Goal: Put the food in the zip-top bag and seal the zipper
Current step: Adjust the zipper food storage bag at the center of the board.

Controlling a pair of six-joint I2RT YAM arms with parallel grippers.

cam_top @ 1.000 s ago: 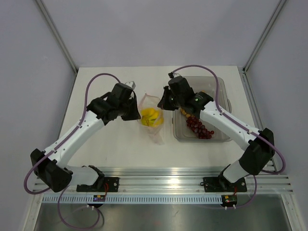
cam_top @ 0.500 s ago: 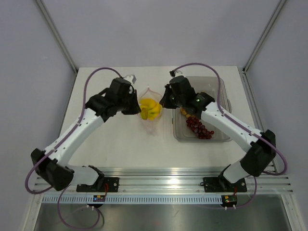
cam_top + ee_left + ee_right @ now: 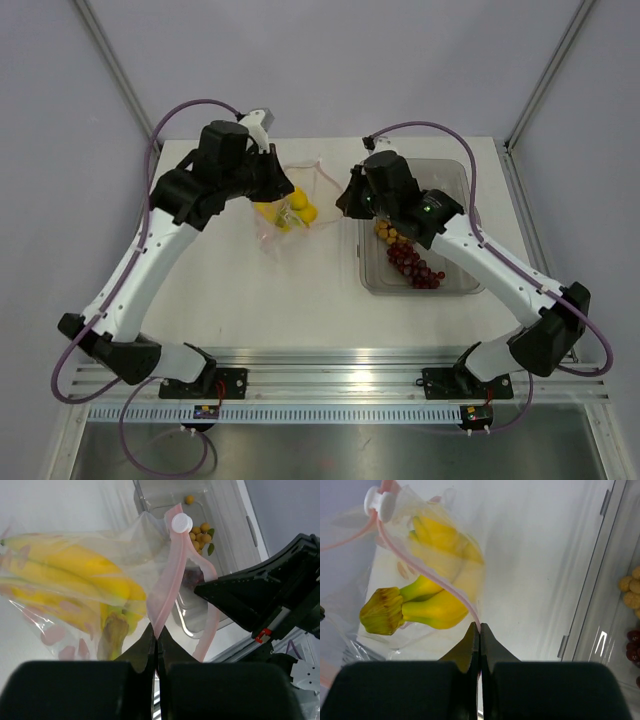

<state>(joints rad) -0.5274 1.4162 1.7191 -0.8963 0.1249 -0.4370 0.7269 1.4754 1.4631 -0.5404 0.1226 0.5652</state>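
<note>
The clear dotted zip-top bag [image 3: 272,228] hangs lifted between my two grippers with the yellow bananas [image 3: 288,210] inside. My left gripper [image 3: 280,182] is shut on the pink zipper strip [image 3: 170,570], just below its white slider [image 3: 181,523]. My right gripper [image 3: 346,203] is shut on the other lip of the zipper strip [image 3: 440,582]. The bananas also show in the left wrist view [image 3: 75,577] and the right wrist view [image 3: 432,610]. The tan-orange round fruits [image 3: 386,232] and the dark red grapes [image 3: 414,265] lie in the tray.
The rigid clear rectangular tray [image 3: 452,180] stands right of the bag, under my right arm. White table surface lies below and in front of the bag. Grey walls and frame posts close in the back and sides.
Both grippers have risen and moved back with the bag. The bag and bananas left the table and now hang between them, the zipper stretched wider.
</note>
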